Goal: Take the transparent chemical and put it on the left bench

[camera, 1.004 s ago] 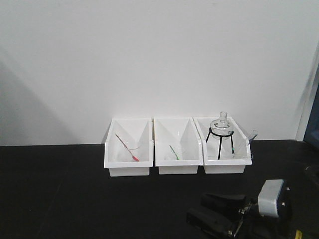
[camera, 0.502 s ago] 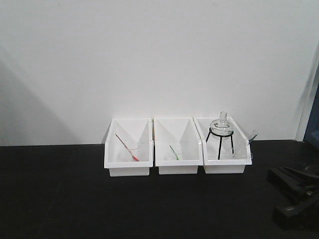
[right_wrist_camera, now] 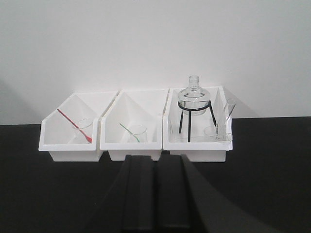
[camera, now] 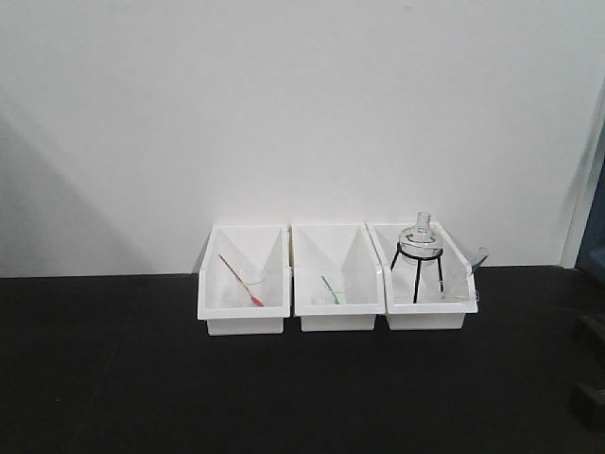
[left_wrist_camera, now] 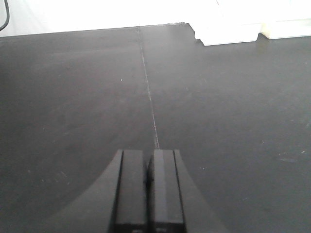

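Transparent chemical point(right_wrist_camera: 217, 130): clear glass beaker, pale stick, rightmost glossy white bin point(right_wrist_camera: 196, 148); both matte-black grippers point(left_wrist_camera: 148, 187) point(right_wrist_camera: 155, 191) closed, empty.

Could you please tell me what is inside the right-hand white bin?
The right-hand white plastic bin holds a round clear glass flask on a black wire tripod and a small clear beaker with a colourless stick. Its floor is partly hidden.

Three white bins point(right_wrist_camera: 133, 145); three beakers point(right_wrist_camera: 138, 131) (one per bin); one flask point(right_wrist_camera: 193, 94).
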